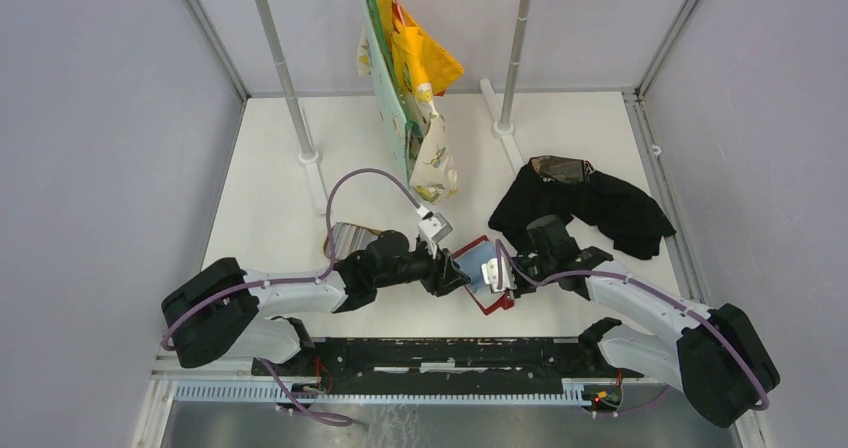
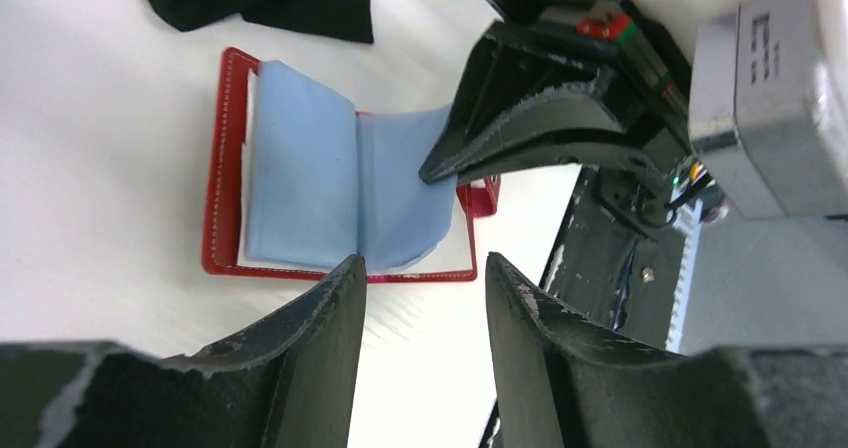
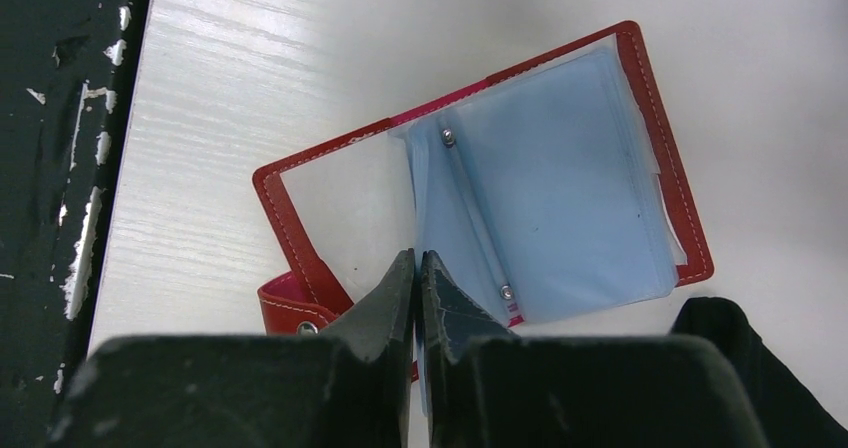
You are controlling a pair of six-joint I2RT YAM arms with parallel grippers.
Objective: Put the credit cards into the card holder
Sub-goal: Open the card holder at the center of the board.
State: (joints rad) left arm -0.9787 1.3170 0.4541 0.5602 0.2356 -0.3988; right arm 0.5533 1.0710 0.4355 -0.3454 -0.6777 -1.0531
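The red card holder [image 1: 491,303] lies open on the white table between both grippers, its pale blue plastic sleeves [image 3: 560,208] fanned out. My right gripper [image 3: 417,258] is shut on one blue sleeve at its near edge, and the left wrist view shows it pinching that sleeve [image 2: 400,188]. My left gripper [image 2: 425,268] is open and empty, just short of the holder's edge [image 2: 225,168]. Silvery-grey cards [image 1: 345,236] lie behind the left arm, partly hidden. The holder's snap tab [image 3: 290,313] sticks out beside my right fingers.
A black cloth [image 1: 590,203] lies crumpled just behind the right gripper, and also shows in the right wrist view [image 3: 740,368]. Yellow and green fabric items [image 1: 410,78] hang from a rack on two poles. A black strip [image 1: 450,353] runs along the table's near edge.
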